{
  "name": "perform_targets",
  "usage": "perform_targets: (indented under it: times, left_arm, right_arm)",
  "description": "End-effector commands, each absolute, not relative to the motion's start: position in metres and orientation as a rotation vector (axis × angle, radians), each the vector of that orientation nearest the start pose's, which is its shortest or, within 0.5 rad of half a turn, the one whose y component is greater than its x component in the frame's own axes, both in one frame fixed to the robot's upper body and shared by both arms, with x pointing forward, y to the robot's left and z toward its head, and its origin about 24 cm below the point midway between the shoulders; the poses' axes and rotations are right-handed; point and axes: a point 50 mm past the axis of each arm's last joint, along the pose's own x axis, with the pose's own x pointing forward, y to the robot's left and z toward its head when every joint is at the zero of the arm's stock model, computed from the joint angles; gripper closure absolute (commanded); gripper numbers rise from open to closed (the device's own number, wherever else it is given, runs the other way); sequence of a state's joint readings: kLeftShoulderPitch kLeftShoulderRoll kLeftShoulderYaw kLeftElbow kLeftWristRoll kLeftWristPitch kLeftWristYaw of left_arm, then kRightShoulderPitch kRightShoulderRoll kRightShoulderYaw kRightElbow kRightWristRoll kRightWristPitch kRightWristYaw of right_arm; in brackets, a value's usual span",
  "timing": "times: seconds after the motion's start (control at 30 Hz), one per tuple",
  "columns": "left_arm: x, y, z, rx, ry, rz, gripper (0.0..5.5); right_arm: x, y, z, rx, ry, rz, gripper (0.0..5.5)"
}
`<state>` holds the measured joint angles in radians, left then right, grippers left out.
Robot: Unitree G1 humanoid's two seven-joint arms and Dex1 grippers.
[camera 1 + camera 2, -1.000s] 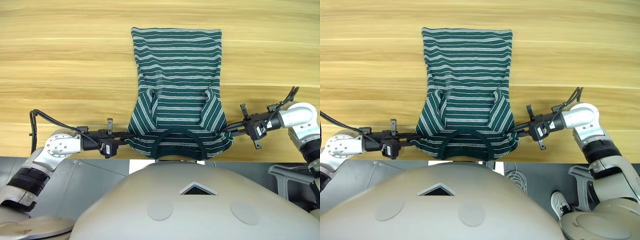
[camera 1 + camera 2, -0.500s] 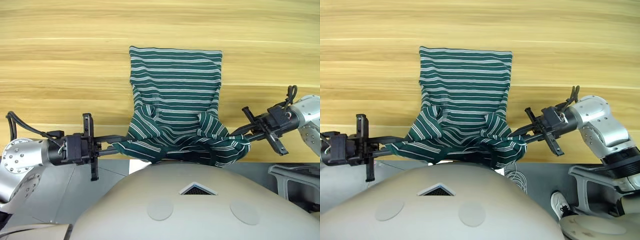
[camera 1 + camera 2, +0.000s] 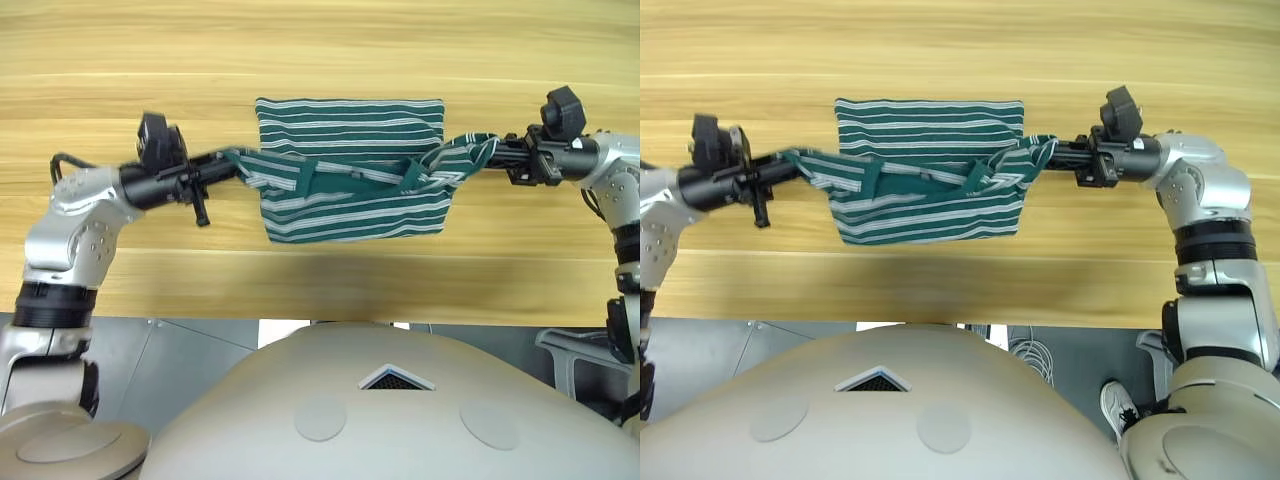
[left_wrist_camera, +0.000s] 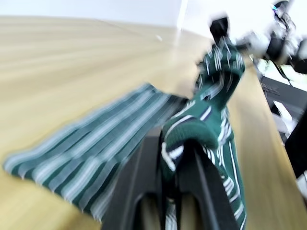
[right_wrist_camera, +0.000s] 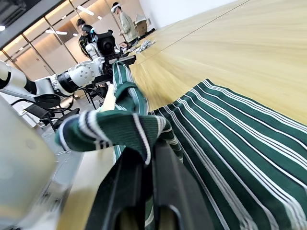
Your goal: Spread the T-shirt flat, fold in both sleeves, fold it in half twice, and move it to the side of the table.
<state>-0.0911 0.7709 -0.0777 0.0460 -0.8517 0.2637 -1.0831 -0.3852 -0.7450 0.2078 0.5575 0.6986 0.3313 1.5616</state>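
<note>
No text, label, number or sign is legible in any view.

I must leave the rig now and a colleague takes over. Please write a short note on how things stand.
Left gripper: shut on the T-shirt, at one collar-end corner.
Right gripper: shut on the other corner.
T-shirt: hem end flat on the table; collar end held up between the grippers, over it.
Done: spread, sleeves apparently folded in.
Left: lay down the first half fold, fold in half again, move it to the side.
</note>
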Motion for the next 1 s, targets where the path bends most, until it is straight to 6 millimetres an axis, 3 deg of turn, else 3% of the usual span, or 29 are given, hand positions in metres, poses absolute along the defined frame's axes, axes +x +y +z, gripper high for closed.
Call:
perform_targets:
  times: [0.03, 0.17, 0.33, 0.4, 0.5, 0.57, 0.8, 0.9, 1.0]
  left_arm:
    - [0.273, 0.218, 0.083, -0.257, 0.223, -1.084, 5.5]
    - [0.289, 0.212, 0.039, -0.291, 0.346, -1.017, 5.5]
    - [0.284, 0.214, -0.009, -0.271, 0.491, -0.925, 5.5]
    - [0.283, 0.216, -0.017, -0.266, 0.512, -0.891, 5.5]
    - [0.288, 0.225, -0.014, -0.292, 0.469, -0.836, 5.5]
    - [0.29, 0.229, -0.01, -0.311, 0.444, -0.825, 5.5]
    - [0.294, 0.242, 0.003, -0.326, 0.382, -0.822, 4.21]
    - [0.295, 0.243, 0.005, -0.315, 0.366, -0.82, 4.15]
    - [0.3, 0.245, 0.012, -0.345, 0.301, -0.8, 3.62]
  right_arm:
    - [0.275, -0.238, 0.049, 0.296, 0.542, 1.356, 5.49]
    - [0.283, -0.228, 0.033, 0.302, 0.592, 1.32, 5.49]
    - [0.292, -0.23, 0.021, 0.313, 0.59, 1.176, 5.49]
    - [0.294, -0.234, 0.019, 0.311, 0.584, 1.123, 5.49]
    - [0.295, -0.243, 0.017, 0.31, 0.582, 1.06, 5.49]
    - [0.294, -0.248, 0.017, 0.321, 0.578, 1.031, 4.93]
    - [0.29, -0.254, 0.01, 0.333, 0.594, 0.977, 3.63]
    - [0.29, -0.256, 0.01, 0.345, 0.58, 0.951, 3.09]
    - [0.29, -0.259, 0.011, 0.343, 0.558, 0.935, 2.49]
